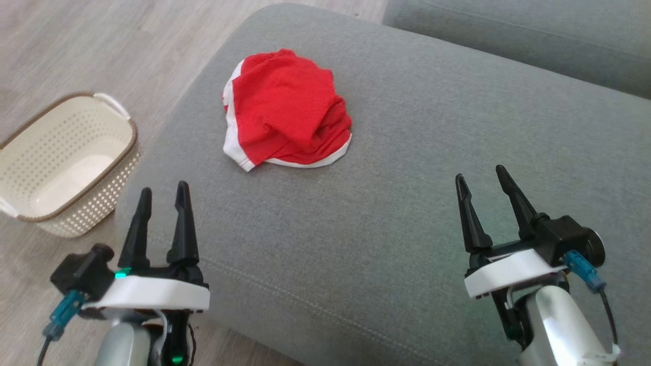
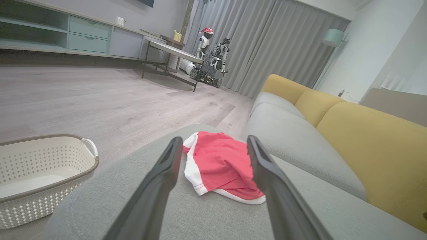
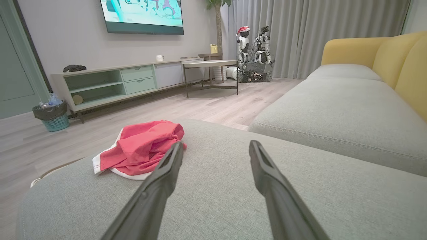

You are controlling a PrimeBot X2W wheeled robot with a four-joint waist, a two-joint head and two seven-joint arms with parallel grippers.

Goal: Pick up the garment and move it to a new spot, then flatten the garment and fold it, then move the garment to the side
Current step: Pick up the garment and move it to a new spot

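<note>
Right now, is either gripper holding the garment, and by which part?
Nothing is held. The left gripper and right gripper are both open, short of the crumpled red garment on the grey cushion.

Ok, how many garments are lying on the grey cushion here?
1. A crumpled red garment with white trim lies toward the far left part of the grey cushion, apart from both tools. It is bunched up, so its folds could hide a second piece.
</note>
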